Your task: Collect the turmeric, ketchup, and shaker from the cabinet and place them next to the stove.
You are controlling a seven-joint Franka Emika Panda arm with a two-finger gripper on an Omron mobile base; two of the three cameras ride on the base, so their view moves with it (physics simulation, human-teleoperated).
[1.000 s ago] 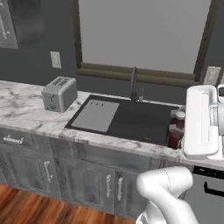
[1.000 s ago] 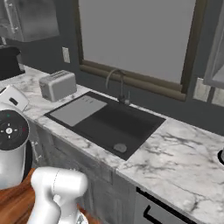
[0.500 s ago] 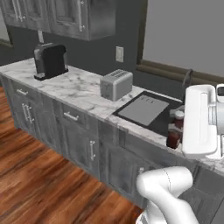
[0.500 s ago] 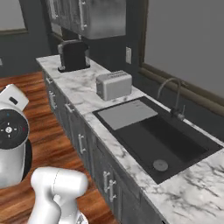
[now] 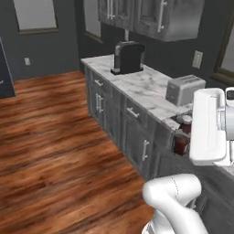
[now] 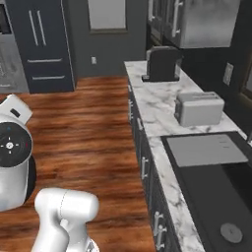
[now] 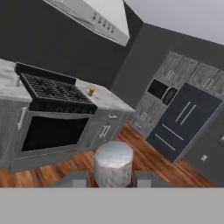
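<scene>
Your tool point(image 7: 113, 178) is clamped on the dark red ketchup bottle point(image 7: 113, 162); the wide black gas stove point(image 7: 52, 89) sits beyond, with a small yellow jar point(image 7: 91, 92) on the marble tabletop point(image 7: 105, 99) just beside it.

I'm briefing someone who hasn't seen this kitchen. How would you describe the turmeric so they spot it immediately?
Find the wide black stove with iron grates. On the marble counter right beside it stands the turmeric, a small squat jar. It is the one bright yellow spot against black grates and pale stone.
</scene>
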